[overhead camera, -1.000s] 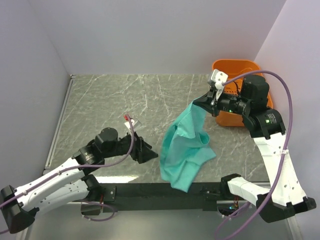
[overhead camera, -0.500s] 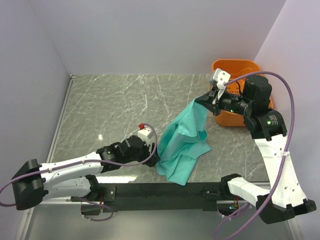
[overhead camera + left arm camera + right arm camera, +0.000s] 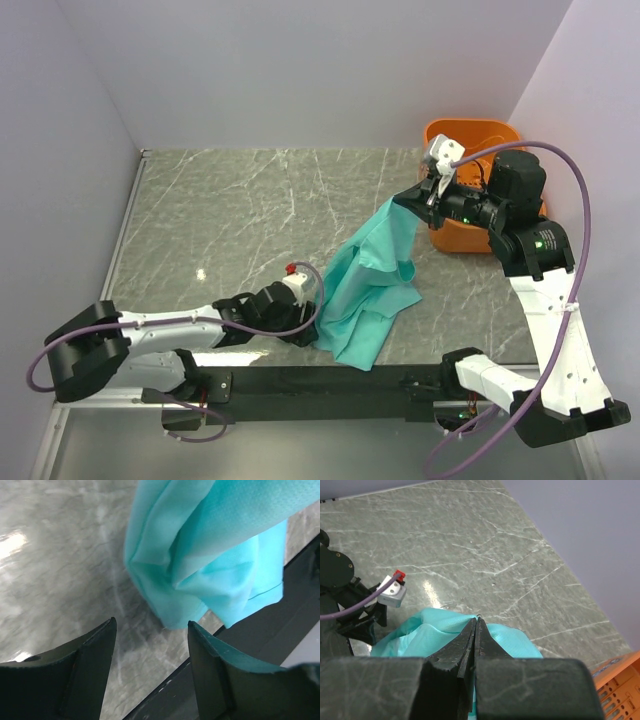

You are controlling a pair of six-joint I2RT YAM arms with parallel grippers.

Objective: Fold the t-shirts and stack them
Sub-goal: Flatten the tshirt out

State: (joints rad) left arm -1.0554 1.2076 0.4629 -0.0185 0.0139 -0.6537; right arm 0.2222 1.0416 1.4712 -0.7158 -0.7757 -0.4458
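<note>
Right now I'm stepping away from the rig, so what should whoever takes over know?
Right hand: shut on an upper edge of the teal t-shirt, holding it up; its lower part lies bunched on the table.
Left hand: open, low by the shirt's bottom edge, gripping nothing.
Done: shirt is outside the orange basket.
Left: spread, fold, stack.

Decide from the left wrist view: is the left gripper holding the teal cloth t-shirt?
No: the left gripper stands open and empty, the teal cloth t-shirt ahead of it.
</note>
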